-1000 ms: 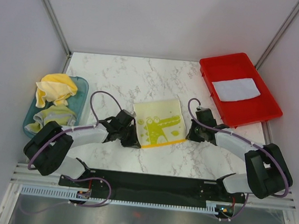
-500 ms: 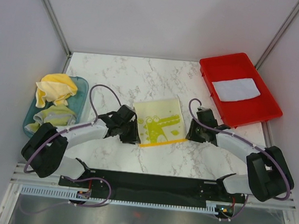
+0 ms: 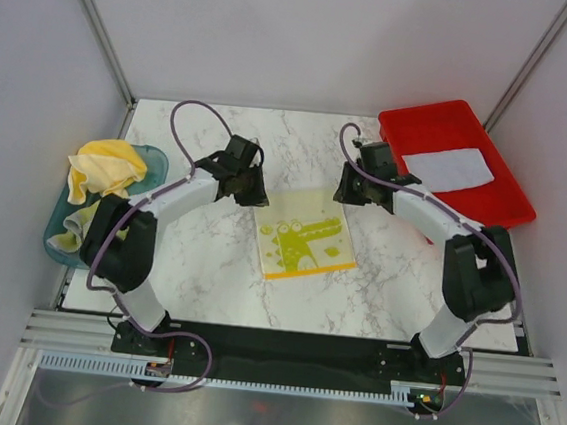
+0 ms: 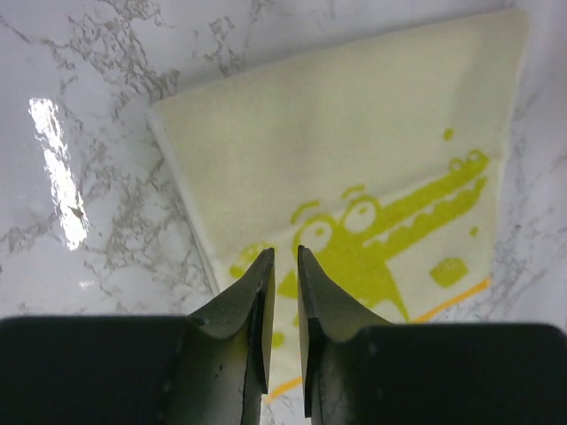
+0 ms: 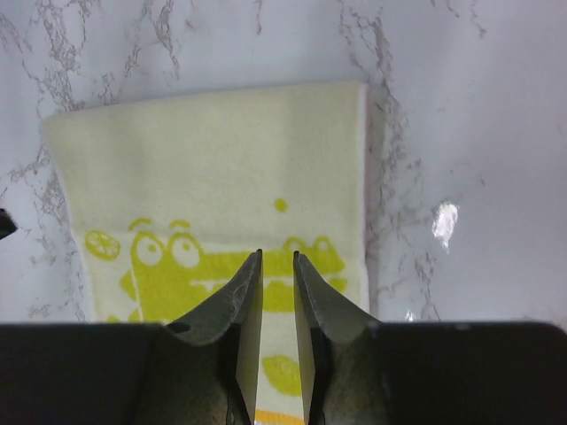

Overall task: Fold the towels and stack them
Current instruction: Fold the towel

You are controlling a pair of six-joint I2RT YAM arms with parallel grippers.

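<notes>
Crocodile-print towel (image 3: 305, 233) lies flat at the centre of the top view on the marble table (image 3: 208, 266). A folded grey-blue towel (image 3: 448, 168) lies in the red tray (image 3: 422, 125), upper right. The left gripper (image 4: 284, 257) and right gripper (image 5: 277, 258) hover above the crocodile-print towel's far corners, jaws only narrowly parted and pinching nothing. With so slim a gap, a descent may shove the cloth into wrinkles instead of catching its edge, skewing the fold.

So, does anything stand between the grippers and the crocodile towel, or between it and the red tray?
Nothing visible does. The left gripper and right gripper hang by the crocodile towel, nothing between. The table toward the red tray is bare, though the right arm crosses above it.
</notes>
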